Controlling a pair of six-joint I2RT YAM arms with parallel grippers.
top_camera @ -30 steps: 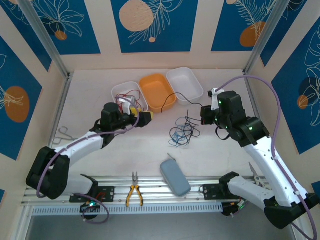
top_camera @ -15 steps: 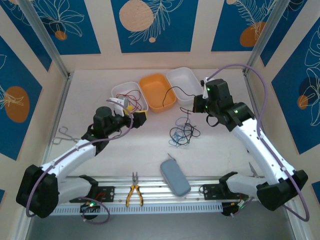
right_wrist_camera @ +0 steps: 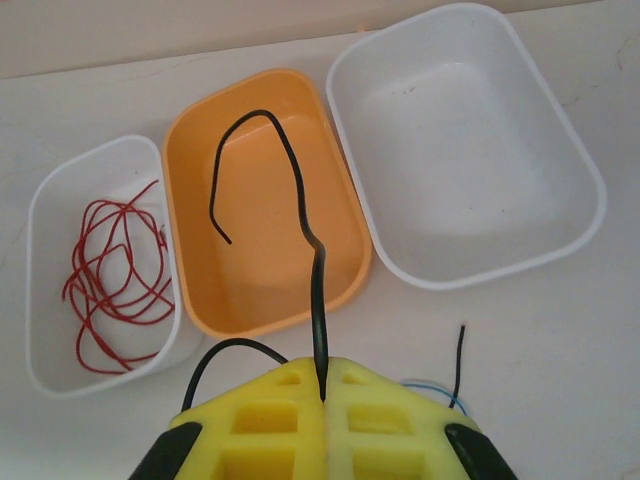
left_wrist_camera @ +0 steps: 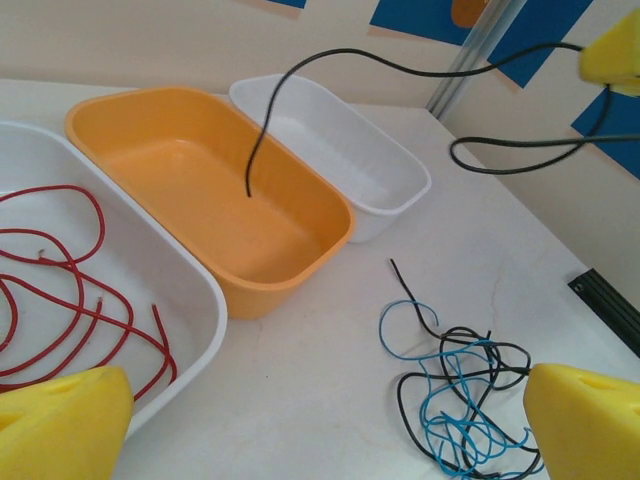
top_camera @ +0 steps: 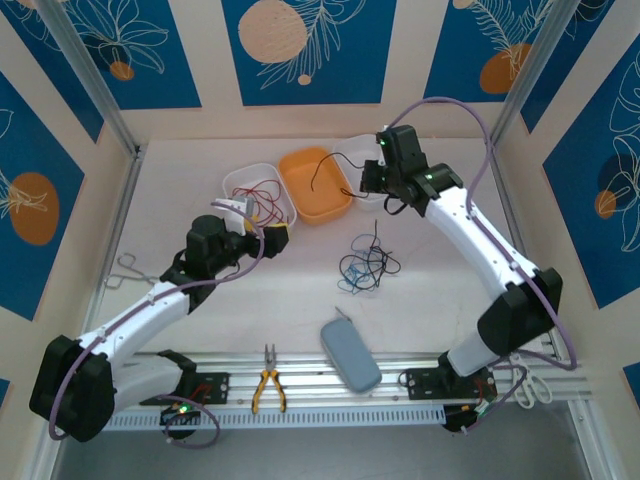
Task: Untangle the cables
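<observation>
**Black cable held over the orange tray**

From above, the right gripper [top_camera: 367, 182] is clamped on one black cable [top_camera: 330, 163]. The cable arcs away to that gripper's left and droops over the orange tray [top_camera: 312, 205]. The left gripper [top_camera: 281, 238] stands wide and empty beside the white tray [top_camera: 240, 180] of red cables [top_camera: 262, 200]. The black-and-blue tangle [top_camera: 362, 265] lies on the worktop [top_camera: 200, 180] between the arms.

In the left wrist view, the cable's free end dangles above the orange tray's floor (contact cannot be told). The tangle lies ahead, toward the right pad [left_wrist_camera: 585, 420].

In the right wrist view, the cable rises from the closed pads and runs straight ahead along the tray's length, then hooks back inside its outline. A release here could land much of it outside the tray.
</observation>
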